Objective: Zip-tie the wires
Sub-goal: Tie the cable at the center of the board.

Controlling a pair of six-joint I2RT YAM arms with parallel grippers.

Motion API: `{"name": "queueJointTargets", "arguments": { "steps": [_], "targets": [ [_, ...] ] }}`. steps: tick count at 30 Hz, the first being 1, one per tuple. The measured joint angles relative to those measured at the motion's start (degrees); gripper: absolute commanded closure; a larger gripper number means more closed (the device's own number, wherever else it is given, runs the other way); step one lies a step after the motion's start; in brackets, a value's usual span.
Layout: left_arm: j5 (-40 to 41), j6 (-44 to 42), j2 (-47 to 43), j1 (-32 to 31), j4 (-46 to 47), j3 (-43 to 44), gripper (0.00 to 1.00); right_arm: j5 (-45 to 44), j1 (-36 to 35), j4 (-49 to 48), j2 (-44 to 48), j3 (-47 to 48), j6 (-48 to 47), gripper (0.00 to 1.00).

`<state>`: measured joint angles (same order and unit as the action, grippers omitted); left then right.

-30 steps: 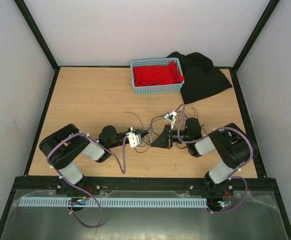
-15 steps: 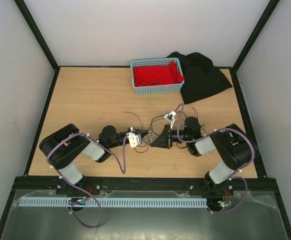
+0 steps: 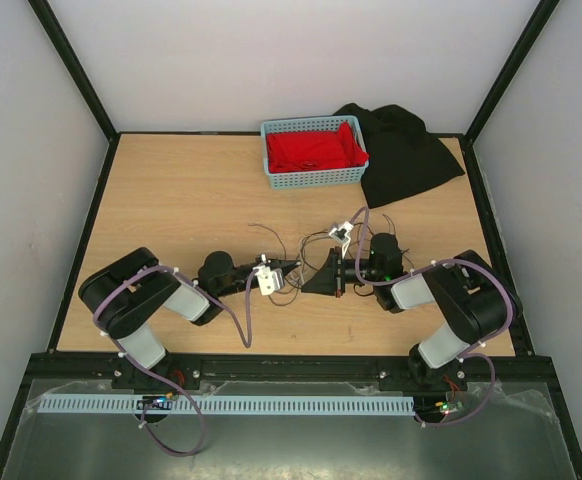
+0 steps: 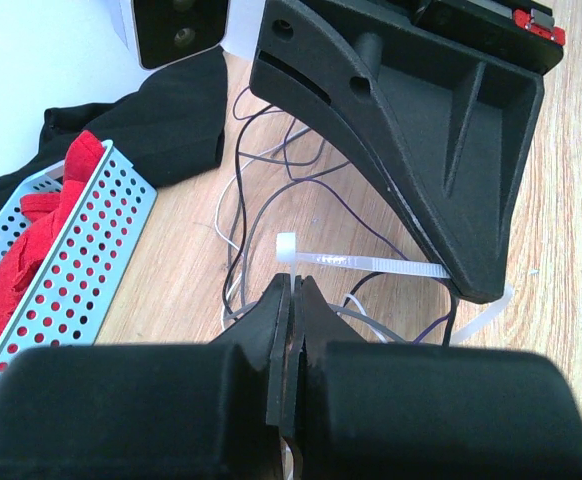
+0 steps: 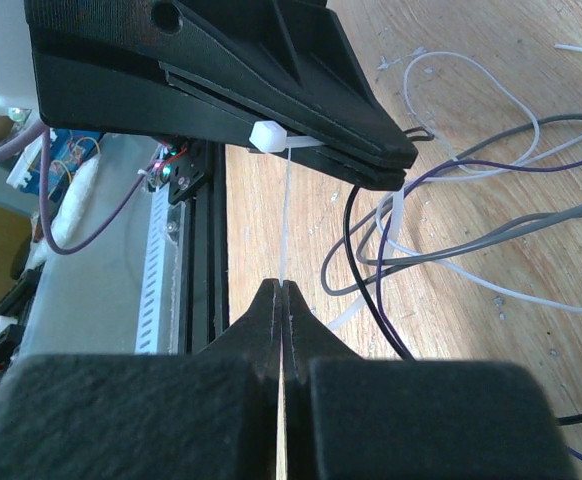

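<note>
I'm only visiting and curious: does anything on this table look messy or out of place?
Nothing looks broken or spilled. The wires sprawl in a loose tangle between the left tool and right tool, which both pinch a white zip tie. A black cloth lies crumpled beside the blue basket, not in it.

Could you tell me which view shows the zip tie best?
The left wrist view: the zip tie lies side-on, head and strap clear. The right wrist view shows its head and a thin edge-on strap; the top view, barely anything.

Left gripper (image 4: 293, 300) tight on zip tie (image 4: 371, 263), wires (image 4: 239, 215) beyond
</note>
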<state>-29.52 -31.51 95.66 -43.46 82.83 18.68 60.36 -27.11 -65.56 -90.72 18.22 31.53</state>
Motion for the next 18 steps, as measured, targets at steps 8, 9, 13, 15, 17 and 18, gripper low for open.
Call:
{"name": "queueJointTargets", "arguments": {
  "steps": [8, 9, 13, 15, 17, 18],
  "targets": [
    [0.00, -0.02, 0.00, -0.02, 0.00, 0.00, 1.00, -0.13, 0.00, 1.20, 0.00, 0.04, -0.48, 1.00],
    [0.00, -0.02, 0.00, -0.02, 0.00, 0.00, 1.00, -0.13, 0.00, 1.22, 0.00, 0.07, -0.50, 1.00],
    [0.02, -0.04, 0.00, -0.02, 0.00, 0.00, 1.00, -0.13, 0.00, 1.36, 0.04, 0.09, -0.57, 1.00],
    [0.04, -0.07, 0.00, -0.02, 0.00, 0.00, 1.00, -0.13, 0.00, 1.51, 0.09, 0.11, -0.66, 1.00],
    [0.15, -0.07, 0.00, -0.02, 0.00, 0.00, 1.00, -0.13, 0.00, 1.81, 0.33, 0.11, -0.74, 1.00],
    [0.28, -0.04, 0.00, -0.02, 0.00, 0.00, 1.00, -0.13, -0.02, 1.90, 0.50, 0.11, -0.74, 1.00]
  ]
}}
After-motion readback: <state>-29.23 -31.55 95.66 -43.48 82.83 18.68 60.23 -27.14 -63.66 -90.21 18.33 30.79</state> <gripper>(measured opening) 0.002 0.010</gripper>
